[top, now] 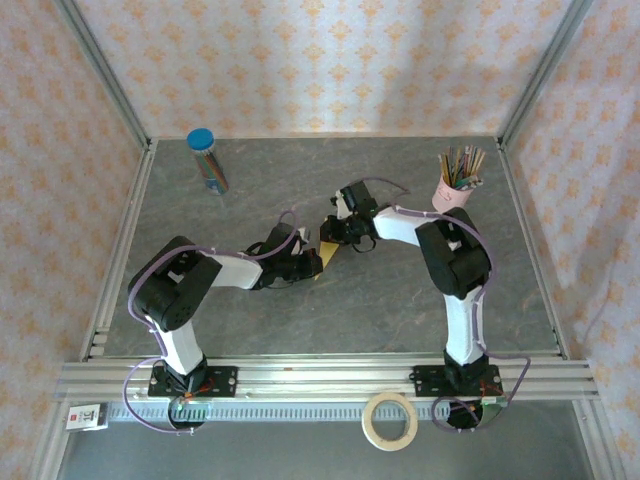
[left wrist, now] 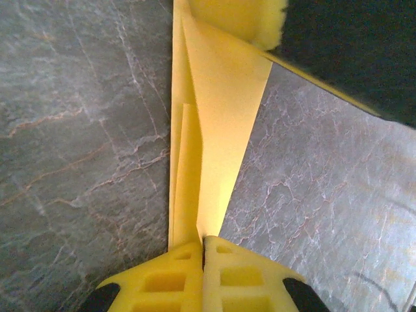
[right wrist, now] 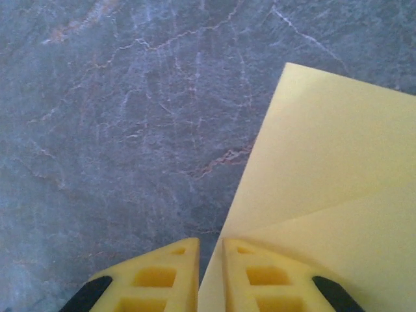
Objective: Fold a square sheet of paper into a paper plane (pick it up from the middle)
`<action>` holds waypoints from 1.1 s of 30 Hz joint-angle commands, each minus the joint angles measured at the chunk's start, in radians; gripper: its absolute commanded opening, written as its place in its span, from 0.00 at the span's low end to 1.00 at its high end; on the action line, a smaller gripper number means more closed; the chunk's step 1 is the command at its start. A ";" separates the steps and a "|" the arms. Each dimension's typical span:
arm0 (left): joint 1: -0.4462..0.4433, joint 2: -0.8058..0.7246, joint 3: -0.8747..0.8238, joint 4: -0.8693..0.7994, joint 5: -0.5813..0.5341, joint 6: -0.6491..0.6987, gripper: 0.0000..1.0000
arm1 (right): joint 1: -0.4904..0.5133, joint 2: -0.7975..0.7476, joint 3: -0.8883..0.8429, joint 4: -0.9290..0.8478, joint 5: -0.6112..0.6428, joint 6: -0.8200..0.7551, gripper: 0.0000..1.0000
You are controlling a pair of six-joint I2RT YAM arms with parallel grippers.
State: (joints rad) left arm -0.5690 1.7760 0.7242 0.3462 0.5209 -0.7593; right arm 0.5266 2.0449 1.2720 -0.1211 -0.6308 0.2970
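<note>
The yellow square sheet of paper (top: 328, 256) is folded into a narrow, pointed paper plane shape with layered flaps and lies mid-table between both arms. My left gripper (top: 310, 262) is shut on it: in the left wrist view the folded paper (left wrist: 214, 130) runs straight out from the closed fingertips (left wrist: 185, 266). My right gripper (top: 338, 238) meets the paper from the far side. Its jaws (right wrist: 211, 250) stand a narrow slit apart, and the edge of a paper flap (right wrist: 325, 162) runs through the slit and under the right finger. That gripper's yellow finger (left wrist: 240, 19) rests at the paper's far end.
A clear tube with a blue lid (top: 207, 160) stands at the back left, and a pink cup of sticks (top: 458, 180) at the back right. A roll of tape (top: 390, 420) lies on the near ledge. The grey marbled table (top: 400, 300) is walled on three sides.
</note>
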 commanded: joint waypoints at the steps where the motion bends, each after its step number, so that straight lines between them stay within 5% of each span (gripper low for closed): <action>1: 0.005 0.017 -0.017 0.003 0.014 -0.008 0.06 | -0.006 0.020 0.029 -0.044 0.043 -0.018 0.16; 10: 0.006 -0.006 -0.012 -0.015 0.003 -0.007 0.09 | -0.005 0.048 0.056 -0.097 0.084 -0.026 0.16; 22: 0.004 -0.080 0.037 -0.120 -0.094 0.011 0.31 | -0.002 0.053 0.059 -0.106 0.083 -0.026 0.16; 33: -0.009 0.000 0.087 -0.141 -0.088 0.007 0.33 | -0.002 0.056 0.061 -0.107 0.083 -0.025 0.16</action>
State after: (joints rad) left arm -0.5697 1.7535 0.7853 0.2424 0.4587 -0.7589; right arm 0.5266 2.0678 1.3224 -0.1825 -0.5983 0.2863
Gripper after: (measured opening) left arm 0.330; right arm 0.157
